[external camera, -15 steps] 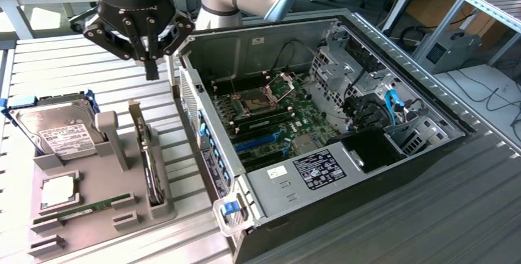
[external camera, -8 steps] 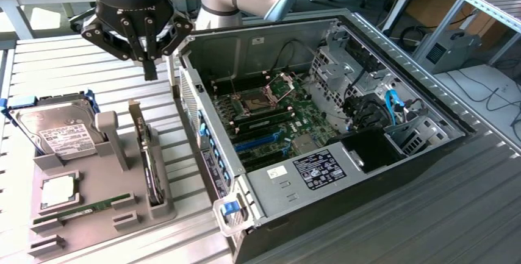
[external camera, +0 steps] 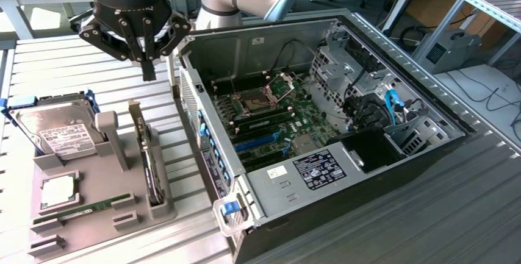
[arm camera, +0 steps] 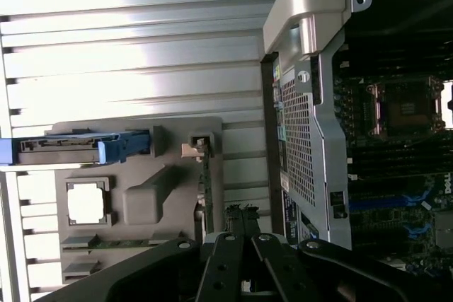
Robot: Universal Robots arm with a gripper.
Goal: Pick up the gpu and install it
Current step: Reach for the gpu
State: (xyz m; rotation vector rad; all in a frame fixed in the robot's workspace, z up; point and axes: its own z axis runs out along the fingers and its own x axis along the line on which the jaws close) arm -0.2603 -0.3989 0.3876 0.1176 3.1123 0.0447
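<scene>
Slatted grey metal tabletop [external camera: 456, 215] carrying a grey fixture block [external camera: 82, 222] and, just beside the fixture, an open computer case [external camera: 342, 209] with its motherboard exposed.

The gpu [external camera: 146, 154] stands on edge in a slot along the side of the fixture nearest the case. It appears as a thin dark card running the length of the fixture. It is seated in the fixture and untouched.

On the side of the fixture away from the case are a silver, white-labelled hard drive [external camera: 57, 130] in a blue-edged cradle, a square CPU [external camera: 58, 191] and a slim green memory stick [external camera: 85, 207].

The gripper [external camera: 149, 72] hangs above the far end of the fixture, on the gpu's side, with clear air between it and the card. Its fingers are drawn together to a narrow point and nothing is held between them.

In the wrist view the gripper [arm camera: 243, 217] is roughly in line with the long axis of the gpu [arm camera: 207, 189], whose thin edge runs away from the fingertips along the fixture.
</scene>
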